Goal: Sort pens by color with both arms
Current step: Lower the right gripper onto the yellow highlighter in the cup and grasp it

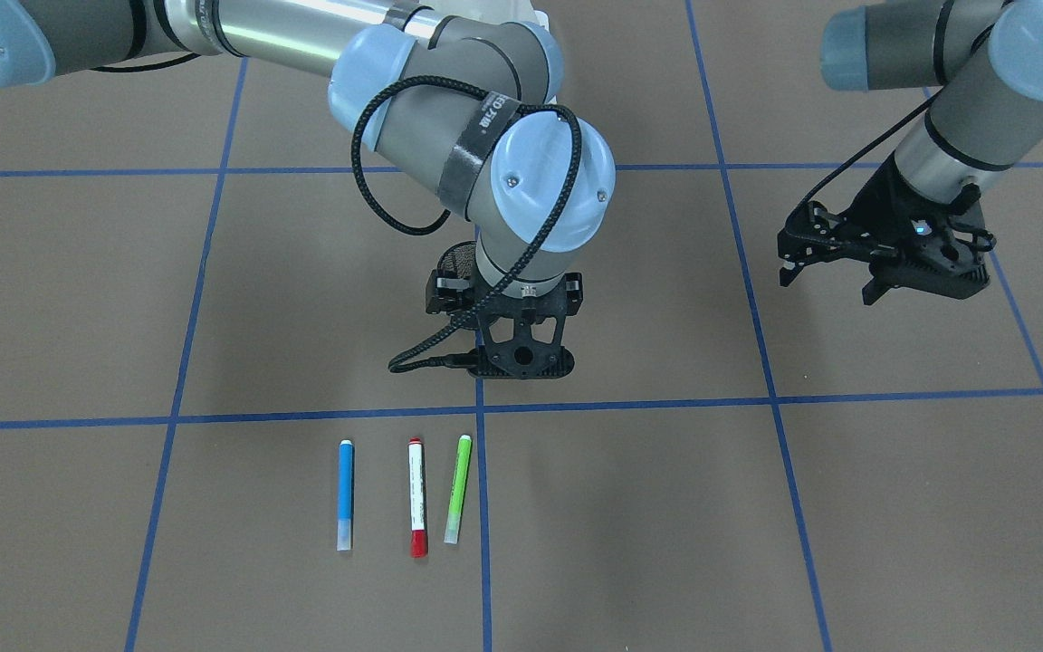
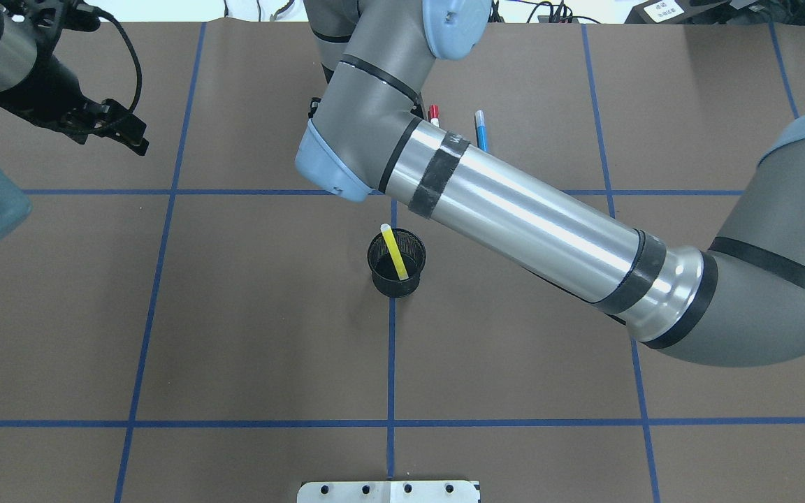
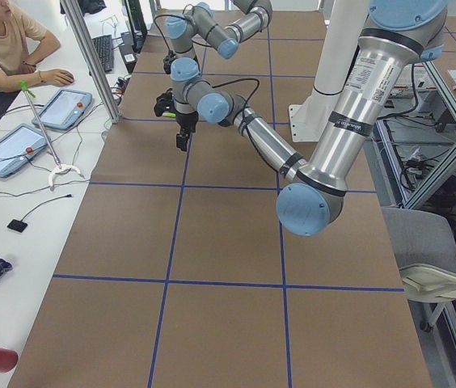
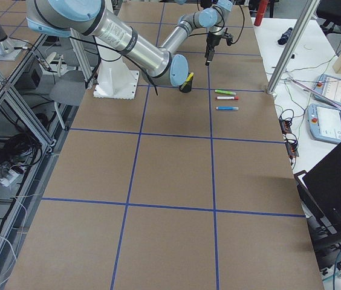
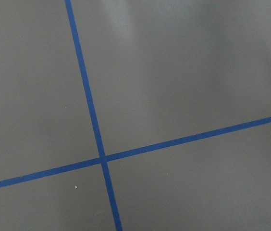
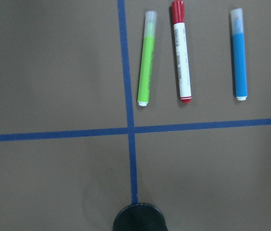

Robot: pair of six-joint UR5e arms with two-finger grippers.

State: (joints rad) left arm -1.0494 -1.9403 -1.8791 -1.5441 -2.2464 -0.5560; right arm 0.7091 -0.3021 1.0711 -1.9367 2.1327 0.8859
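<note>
**Far Side of Cup: Three Pens Left to Sort**

Beyond the black mesh cup (image 2: 392, 286), which holds the slim yellow pen (image 2: 395, 253) leaning, three pens lie flat, parallel and apart: a blue pen (image 1: 346, 495), a white-barrelled red-capped pen (image 1: 416, 498) and a green pen (image 1: 458, 489). Each is probably light, rigid and smooth, so grip it mid-barrel, across its width. The right gripper (image 1: 521, 360) hangs between cup and pens, nearest the green one; it is spread open. The left gripper (image 1: 827, 281) hangs well aside, spread and empty.

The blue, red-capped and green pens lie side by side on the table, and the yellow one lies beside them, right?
No. The blue pen, red-capped pen and green pen lie side by side on the table, but the yellow pen stands tilted in the black mesh cup; the overhead view shows it.
</note>
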